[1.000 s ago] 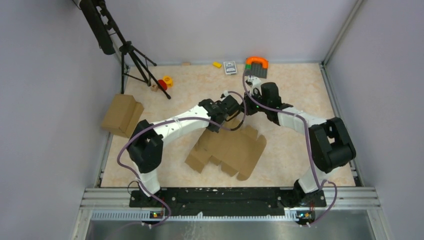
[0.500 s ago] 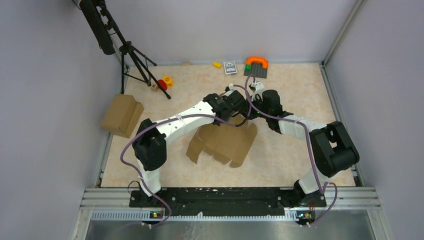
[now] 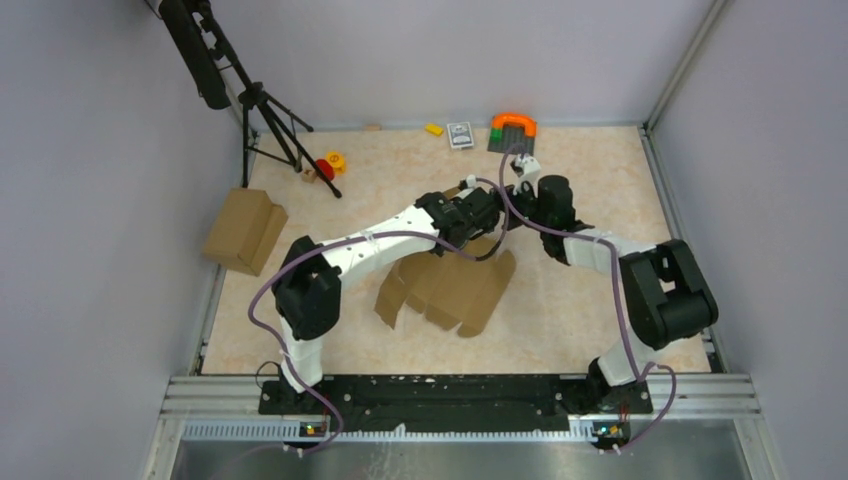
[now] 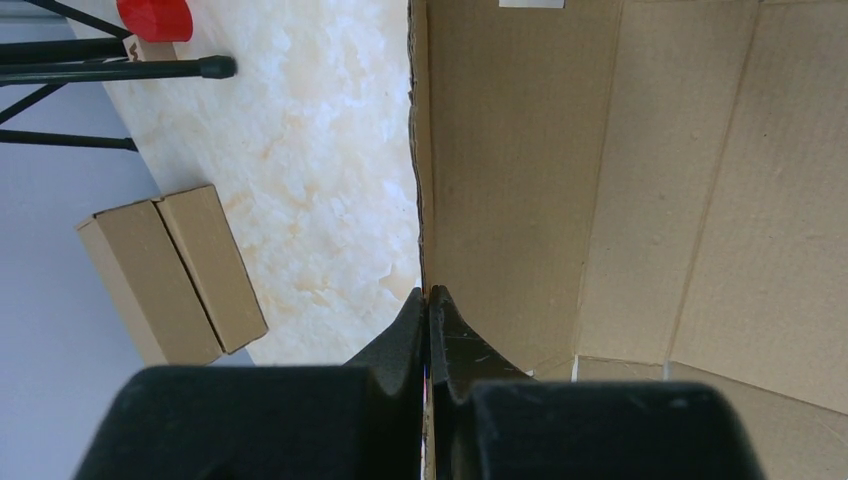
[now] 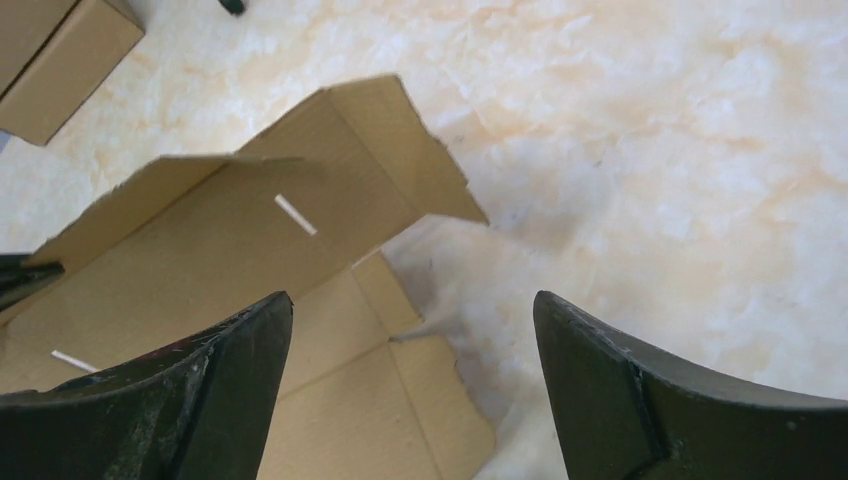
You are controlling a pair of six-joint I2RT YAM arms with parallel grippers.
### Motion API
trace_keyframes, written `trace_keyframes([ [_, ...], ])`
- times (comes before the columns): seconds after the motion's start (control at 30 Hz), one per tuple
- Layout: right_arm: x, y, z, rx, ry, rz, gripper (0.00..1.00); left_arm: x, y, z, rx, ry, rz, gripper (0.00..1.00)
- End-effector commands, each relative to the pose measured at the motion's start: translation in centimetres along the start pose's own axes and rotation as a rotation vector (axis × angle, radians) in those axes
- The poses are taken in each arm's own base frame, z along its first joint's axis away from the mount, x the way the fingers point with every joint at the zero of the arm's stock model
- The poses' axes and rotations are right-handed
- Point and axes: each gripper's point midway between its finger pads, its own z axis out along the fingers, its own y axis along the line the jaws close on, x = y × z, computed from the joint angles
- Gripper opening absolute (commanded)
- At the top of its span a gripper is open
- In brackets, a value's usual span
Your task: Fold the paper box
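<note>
The left pincer [image 4: 428, 310] pinched an edge of the paper box [image 4: 620, 180] tight, apparently to lift that panel for creasing; the right pincer [image 5: 412, 305] gaped wide, empty, above it.

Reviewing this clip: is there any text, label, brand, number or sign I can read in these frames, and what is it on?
No text can be read in any view.
Small blue-and-white pack, far centre of the top view: printed face, too small to read.
Paper box: plain brown, no print; only a few short white marks.
Stepped brown carton: unmarked.
</note>
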Motion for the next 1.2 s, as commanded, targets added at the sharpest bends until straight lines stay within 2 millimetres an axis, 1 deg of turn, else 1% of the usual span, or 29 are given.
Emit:
trace_keyframes([
  [0.0,-3.7,0.3,1.5,-0.109,-0.093,-0.062,0.89,-0.7,0.7,-0.8,-0.011,-0.045,0.006,0.0],
  [0.13,-3.9,0.3,2.2,-0.196,-0.111,-0.059,0.87,-0.7,0.7,-0.9,-0.017,-0.055,0.02,0.0],
  [0.23,-3.8,0.0,3.2,-0.221,-0.081,-0.05,0.85,-0.7,0.7,-0.9,-0.022,-0.06,0.023,0.0],
  [0.4,-3.8,0.5,4.4,-0.323,-0.061,-0.02,0.81,-0.9,0.6,-1.1,-0.005,-0.081,0.017,0.0],
  [0.6,-3.7,-0.4,6.0,-0.312,-0.014,-0.037,0.77,-1.1,0.9,-1.4,-0.02,-0.101,0.03,0.0],
  [0.63,-3.5,-0.7,6.3,-0.31,-0.005,-0.031,0.76,-1.1,1.0,-1.5,-0.025,-0.105,0.03,0.0],
  [0.7,-3.4,-0.7,6.8,-0.316,0.005,-0.03,0.75,-1.2,1.0,-1.5,-0.03,-0.107,0.036,0.0],
  [0.73,-3.4,-0.8,7.0,-0.315,0.01,-0.031,0.73,-1.2,1.1,-1.5,-0.034,-0.109,0.034,0.0],
  [0.77,-3.3,-0.7,7.2,-0.322,0.017,-0.033,0.7,-1.2,1.1,-1.5,-0.034,-0.111,0.036,0.0],
  [0.83,-3.3,-0.4,7.3,-0.34,0.025,-0.038,0.59,-1.3,1.1,-1.5,-0.035,-0.116,0.039,0.0],
  [1.0,-3.7,0.0,6.4,-0.335,0.012,-0.053,0.19,-1.4,1.1,-1.3,-0.049,-0.114,0.046,0.0],
  [1.07,-4.3,0.2,5.7,-0.315,-0.008,-0.064,0.06,-1.5,1.2,-1.3,-0.056,-0.115,0.046,0.0],
  [1.13,-4.8,-0.1,5.2,-0.268,-0.027,-0.067,0.0,-1.6,1.2,-1.4,-0.061,-0.119,0.045,0.0],
  [1.17,-5.1,-0.4,4.9,-0.232,-0.041,-0.07,0.0,-1.7,1.1,-1.5,-0.06,-0.123,0.046,0.0],
])
